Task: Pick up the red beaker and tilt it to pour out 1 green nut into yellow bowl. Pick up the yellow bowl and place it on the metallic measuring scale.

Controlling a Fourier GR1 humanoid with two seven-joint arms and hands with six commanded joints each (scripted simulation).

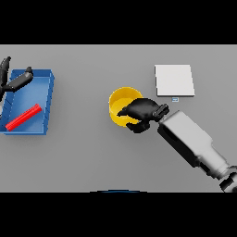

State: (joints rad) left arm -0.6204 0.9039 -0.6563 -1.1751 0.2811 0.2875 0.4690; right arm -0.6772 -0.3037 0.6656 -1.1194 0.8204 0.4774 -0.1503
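The yellow bowl (120,99) stands on the grey table near the middle. My right hand (142,110) covers its right rim, with fingers curled over and around the edge. The red beaker (24,117) lies on its side inside the blue tray (50,99) at the left. My left hand (14,82) hovers over the tray's far left corner, fingers spread and holding nothing. The metallic measuring scale (174,80) is a pale square plate at the right rear, a short way beyond the bowl. No green nut shows.
The blue tray's walls rise around the beaker. A small display tab (175,99) sticks out from the scale's near edge, close to my right wrist.
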